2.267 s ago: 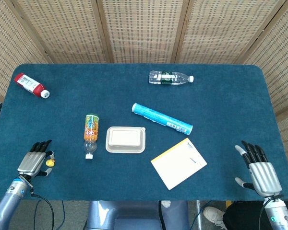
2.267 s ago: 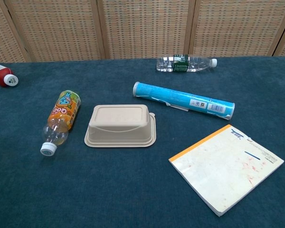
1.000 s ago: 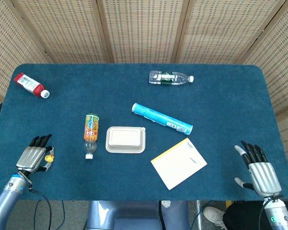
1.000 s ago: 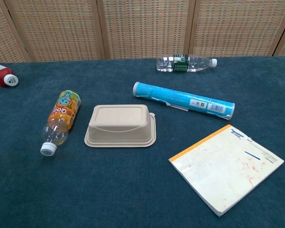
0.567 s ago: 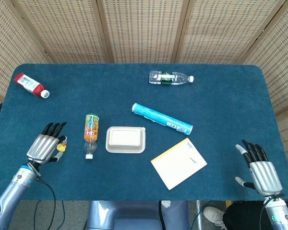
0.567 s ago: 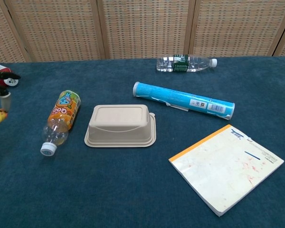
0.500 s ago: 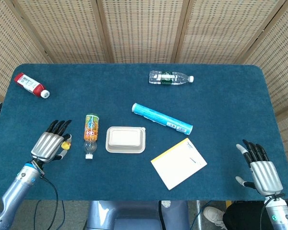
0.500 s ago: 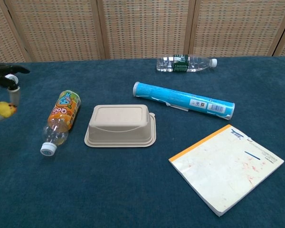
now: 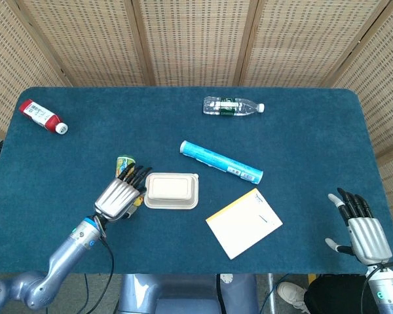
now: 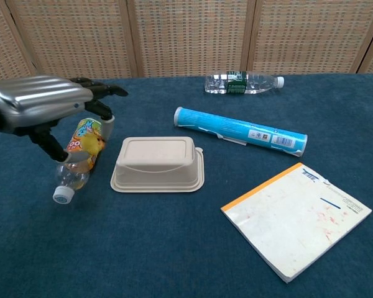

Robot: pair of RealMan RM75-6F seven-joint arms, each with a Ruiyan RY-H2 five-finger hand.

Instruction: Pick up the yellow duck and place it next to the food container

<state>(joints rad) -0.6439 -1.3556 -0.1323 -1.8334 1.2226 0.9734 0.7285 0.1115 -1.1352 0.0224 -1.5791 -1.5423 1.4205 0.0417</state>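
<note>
The small yellow duck (image 10: 94, 144) is pinched between the thumb and a finger of my left hand (image 10: 43, 105), held above the lying orange juice bottle (image 10: 81, 155). In the head view my left hand (image 9: 121, 191) hovers just left of the beige lidded food container (image 9: 172, 190), covering most of the bottle and the duck. The container (image 10: 158, 162) sits shut on the blue table. My right hand (image 9: 363, 232) hovers at the table's front right edge, fingers spread and holding nothing.
A blue tube (image 9: 221, 161) lies behind the container, and a notebook (image 9: 243, 223) to its front right. A clear water bottle (image 9: 232, 106) lies at the back. A red bottle (image 9: 42, 116) lies at the back left corner.
My left hand lifted the duck from the front left edge and carried it right, from left of the orange bottle to over it, beside the container. The right hand barely moved.
</note>
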